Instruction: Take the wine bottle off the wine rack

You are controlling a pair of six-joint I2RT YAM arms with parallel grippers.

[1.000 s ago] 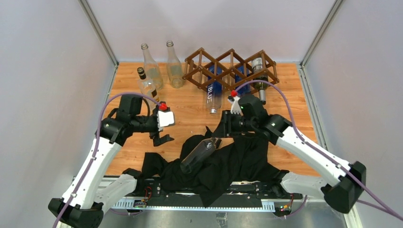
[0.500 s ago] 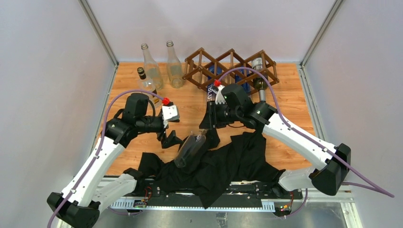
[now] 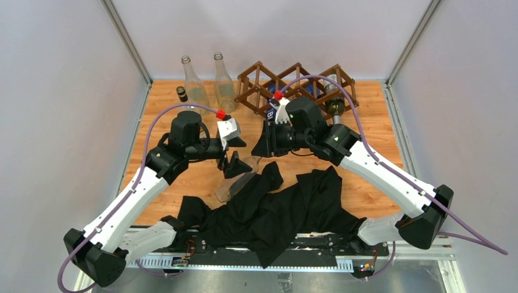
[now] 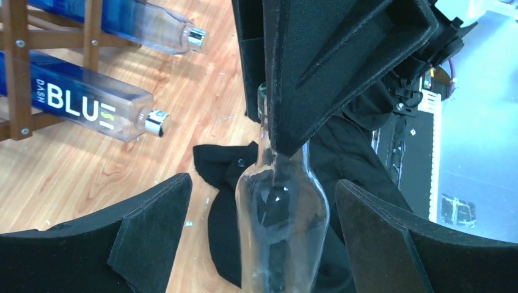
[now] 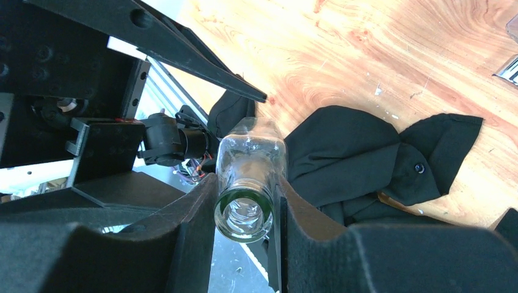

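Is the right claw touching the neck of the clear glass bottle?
Touching. The right wrist view shows the right claw clamped on the neck of the clear glass bottle from both sides, no gap.

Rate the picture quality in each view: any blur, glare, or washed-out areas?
Top external: even soft light, no harsh shadows; the clear glass bottle looks smeared, nearly lost against wooden tabletop and black cloth. Left wrist: that bottle is sharp with small glints; the far right is washed out pale. Right wrist: bottle mouth crisp; the right gripper's fingers gripping it are dark, little detail.
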